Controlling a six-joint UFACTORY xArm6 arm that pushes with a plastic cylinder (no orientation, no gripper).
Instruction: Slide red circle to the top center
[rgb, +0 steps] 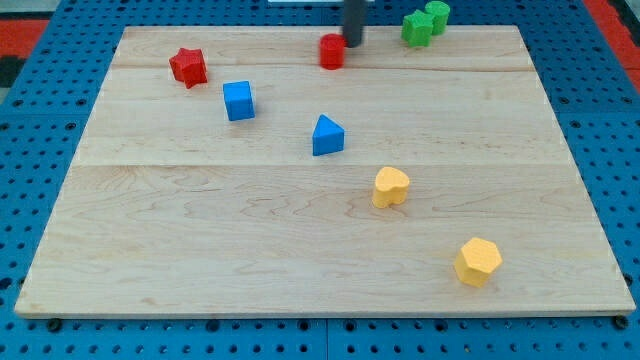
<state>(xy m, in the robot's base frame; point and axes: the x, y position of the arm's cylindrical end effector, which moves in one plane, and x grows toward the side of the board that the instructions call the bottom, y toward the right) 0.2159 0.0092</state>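
The red circle block (332, 51) sits on the wooden board (200, 230) near the top edge, close to the centre. My tip (353, 43) is at the view's top, just to the right of the red circle and slightly behind it, very close to or touching its right side. The rod rises out of the frame's top.
A red star block (188, 67) lies at the upper left. A blue cube (239, 101) and a blue triangle block (327, 136) lie mid-board. Two green blocks (425, 23) sit at the top right. A yellow heart (390, 187) and a yellow hexagon (478, 262) lie lower right.
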